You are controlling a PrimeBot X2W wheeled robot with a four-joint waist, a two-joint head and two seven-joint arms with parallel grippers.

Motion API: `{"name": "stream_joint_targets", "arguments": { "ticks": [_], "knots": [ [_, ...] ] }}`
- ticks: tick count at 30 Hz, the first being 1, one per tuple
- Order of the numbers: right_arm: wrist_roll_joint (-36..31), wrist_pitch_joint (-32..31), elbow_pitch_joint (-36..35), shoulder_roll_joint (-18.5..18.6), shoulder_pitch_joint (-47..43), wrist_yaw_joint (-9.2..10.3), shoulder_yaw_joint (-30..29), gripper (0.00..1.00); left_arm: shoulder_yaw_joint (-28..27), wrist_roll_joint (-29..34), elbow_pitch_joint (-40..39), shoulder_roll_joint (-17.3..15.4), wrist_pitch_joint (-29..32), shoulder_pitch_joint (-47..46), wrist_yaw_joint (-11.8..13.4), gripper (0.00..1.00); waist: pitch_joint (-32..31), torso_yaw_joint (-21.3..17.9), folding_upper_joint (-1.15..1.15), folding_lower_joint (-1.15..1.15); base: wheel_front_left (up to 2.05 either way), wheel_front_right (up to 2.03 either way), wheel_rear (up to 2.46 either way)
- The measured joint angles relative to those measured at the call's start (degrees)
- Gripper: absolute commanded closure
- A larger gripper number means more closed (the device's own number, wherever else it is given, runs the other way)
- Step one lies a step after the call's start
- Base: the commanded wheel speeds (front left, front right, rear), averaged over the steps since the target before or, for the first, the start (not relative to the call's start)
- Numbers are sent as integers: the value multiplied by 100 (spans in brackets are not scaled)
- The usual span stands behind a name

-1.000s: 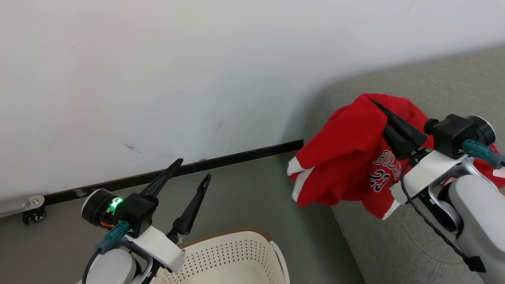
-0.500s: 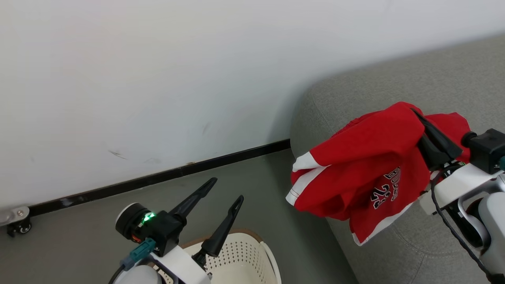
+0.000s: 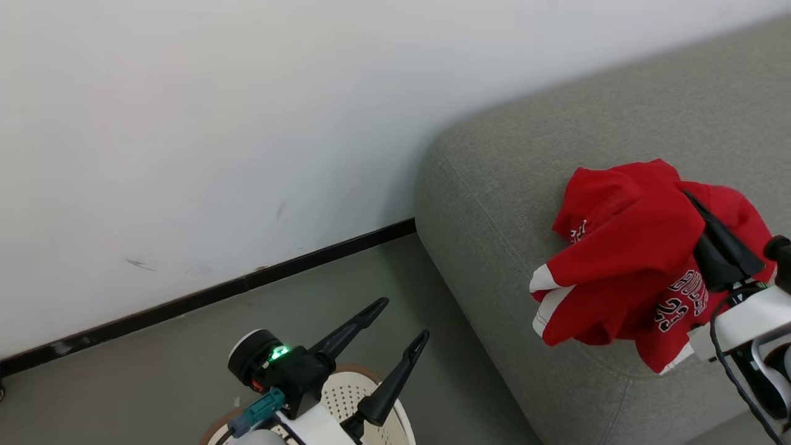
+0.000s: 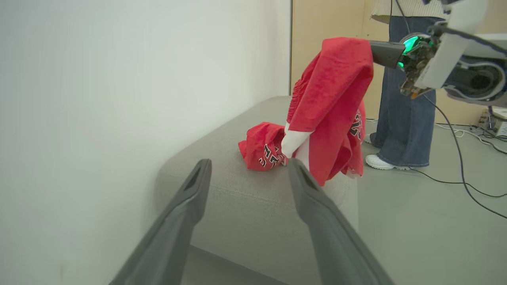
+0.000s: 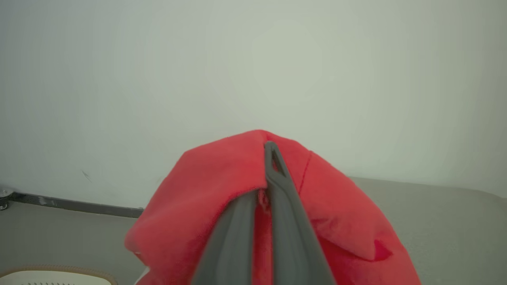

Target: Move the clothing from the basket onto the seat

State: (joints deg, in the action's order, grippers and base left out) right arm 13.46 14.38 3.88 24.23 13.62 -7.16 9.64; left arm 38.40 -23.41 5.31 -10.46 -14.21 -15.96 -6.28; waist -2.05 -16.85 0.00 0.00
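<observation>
A red garment [image 3: 624,266] with white trim and black lettering hangs from my right gripper [image 3: 692,201], which is shut on its top fold over the grey seat [image 3: 494,185]. The right wrist view has the fingers [image 5: 277,190] pinched on red cloth [image 5: 206,198]. A second red garment [image 4: 263,146] lies crumpled on the seat [image 4: 237,186], just beside the hanging one [image 4: 336,99]. My left gripper [image 3: 405,317] stands open and empty above the cream basket [image 3: 343,395], pointing toward the seat's end. The basket's inside is mostly hidden.
A white wall with a black skirting strip [image 3: 216,290] runs behind the grey floor [image 3: 154,371]. A person in jeans and white shoes [image 4: 400,118] stands beyond the seat, with cables [image 4: 455,178] on the floor there.
The camera has swung toward the seat. My right gripper has carried the red garment from the seat's end to above its cushion. The left gripper stays open.
</observation>
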Motion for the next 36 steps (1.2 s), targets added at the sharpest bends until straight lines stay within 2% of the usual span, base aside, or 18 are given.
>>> {"name": "stream_joint_targets", "arguments": {
  "ticks": [10, 23, 27, 36],
  "knots": [
    [-3, -11, -200, -59, -509, 0, -638, 100, 131, -134, -99, 138, -1, 0, -46, 0, 13, -405, 0, 0, 0, 0, 0],
    [169, -79, -267, -145, -581, 1, -480, 100, 134, 21, -202, 133, -7, 21, -43, 0, 234, -643, 0, 0, 0, 0, 0],
    [301, -214, -33, -45, -109, 0, -425, 100, 136, 102, -241, 116, -7, 21, -38, 0, 369, -623, 0, 0, 0, 0, 0],
    [597, -789, 665, 298, 1762, 0, -416, 100, 121, 279, -397, 33, 2, -85, 30, 0, 735, -473, 0, 0, 0, 0, 0]
  ]
}}
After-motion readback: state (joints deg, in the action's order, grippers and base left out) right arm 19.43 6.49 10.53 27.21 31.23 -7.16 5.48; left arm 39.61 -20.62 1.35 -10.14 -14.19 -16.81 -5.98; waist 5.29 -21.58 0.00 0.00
